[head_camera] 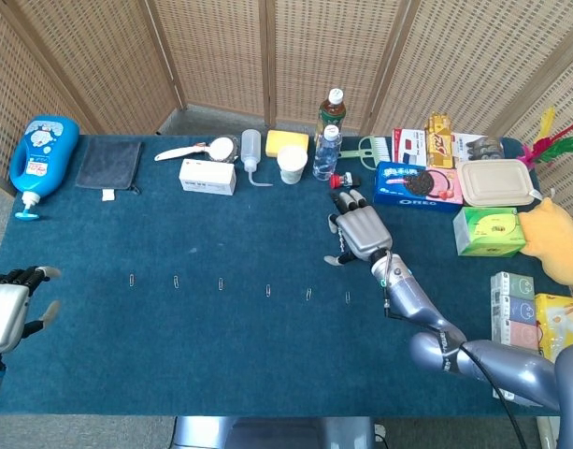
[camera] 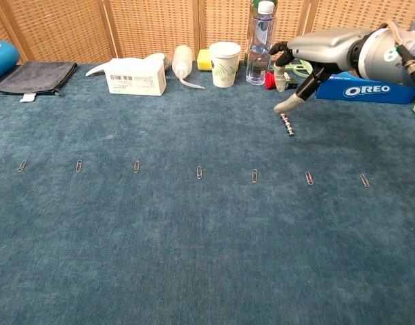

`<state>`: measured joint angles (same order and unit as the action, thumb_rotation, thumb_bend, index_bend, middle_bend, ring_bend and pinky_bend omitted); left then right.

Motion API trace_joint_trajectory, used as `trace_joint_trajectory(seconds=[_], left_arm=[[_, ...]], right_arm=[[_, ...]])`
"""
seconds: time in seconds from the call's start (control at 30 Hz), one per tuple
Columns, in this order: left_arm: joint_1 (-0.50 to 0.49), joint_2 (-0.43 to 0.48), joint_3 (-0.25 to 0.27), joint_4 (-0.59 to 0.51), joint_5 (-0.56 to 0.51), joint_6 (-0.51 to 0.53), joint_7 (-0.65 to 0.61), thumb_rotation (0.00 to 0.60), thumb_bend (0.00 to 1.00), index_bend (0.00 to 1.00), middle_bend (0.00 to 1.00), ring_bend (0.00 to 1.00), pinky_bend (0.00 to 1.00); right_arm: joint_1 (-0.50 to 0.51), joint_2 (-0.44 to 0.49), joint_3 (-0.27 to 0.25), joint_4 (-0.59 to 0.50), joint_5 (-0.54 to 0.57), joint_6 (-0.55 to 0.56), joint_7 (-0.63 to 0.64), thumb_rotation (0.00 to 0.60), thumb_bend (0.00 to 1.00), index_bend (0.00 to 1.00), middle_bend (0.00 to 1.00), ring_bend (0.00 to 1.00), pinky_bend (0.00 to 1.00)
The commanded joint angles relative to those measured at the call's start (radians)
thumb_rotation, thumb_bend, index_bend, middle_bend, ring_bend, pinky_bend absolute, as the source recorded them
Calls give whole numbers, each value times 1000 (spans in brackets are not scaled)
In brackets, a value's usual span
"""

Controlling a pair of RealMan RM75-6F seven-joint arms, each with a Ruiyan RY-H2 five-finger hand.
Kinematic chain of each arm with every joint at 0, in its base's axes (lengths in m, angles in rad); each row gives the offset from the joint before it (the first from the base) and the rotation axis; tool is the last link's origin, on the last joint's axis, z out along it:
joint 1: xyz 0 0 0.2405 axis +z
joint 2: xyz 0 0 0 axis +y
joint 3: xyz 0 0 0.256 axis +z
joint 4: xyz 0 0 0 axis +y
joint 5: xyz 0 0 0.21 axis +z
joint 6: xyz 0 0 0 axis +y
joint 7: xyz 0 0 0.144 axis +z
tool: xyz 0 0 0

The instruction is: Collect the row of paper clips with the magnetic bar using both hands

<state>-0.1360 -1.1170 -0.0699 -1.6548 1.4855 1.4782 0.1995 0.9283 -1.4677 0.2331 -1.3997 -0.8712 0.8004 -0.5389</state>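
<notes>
Several paper clips lie in a row across the blue cloth, from the leftmost clip [camera: 22,165] to the rightmost clip [camera: 364,180]; in the head view the row runs from one clip [head_camera: 132,280] to another [head_camera: 347,297]. The short beaded magnetic bar [camera: 286,124] lies beyond the row. My right hand [camera: 315,57] hovers just over it, fingers apart and holding nothing, its thumb tip close to the bar's far end. In the head view this right hand [head_camera: 361,229] covers the bar. My left hand [head_camera: 10,309] hovers empty at the table's left edge, left of the row.
Along the back stand a blue detergent bottle [head_camera: 43,154], a grey cloth [head_camera: 110,164], a white box [camera: 135,76], a paper cup [camera: 225,63], a water bottle [camera: 260,44] and an Oreo box [camera: 369,88]. More boxes [head_camera: 489,231] crowd the right side.
</notes>
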Motion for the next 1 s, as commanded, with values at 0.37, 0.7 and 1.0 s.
trace_joint_trajectory(seconds=[0.37, 0.7, 1.0], left_arm=[[-3, 0, 2, -2, 1, -3, 3, 600, 505, 351, 416, 417, 482], [3, 5, 5, -1, -2, 3, 1, 600, 505, 351, 416, 418, 482], [12, 11, 8, 0, -8, 9, -3, 600, 506, 351, 416, 419, 482]], right_arm=[[86, -71, -58, 76, 158, -3, -152, 335, 205, 366, 10, 0, 6], [93, -132, -46, 147, 108, 46, -105, 376, 205, 324, 10, 0, 6], [92, -208, -44, 281, 8, 64, -32, 427, 205, 169, 8, 0, 6]])
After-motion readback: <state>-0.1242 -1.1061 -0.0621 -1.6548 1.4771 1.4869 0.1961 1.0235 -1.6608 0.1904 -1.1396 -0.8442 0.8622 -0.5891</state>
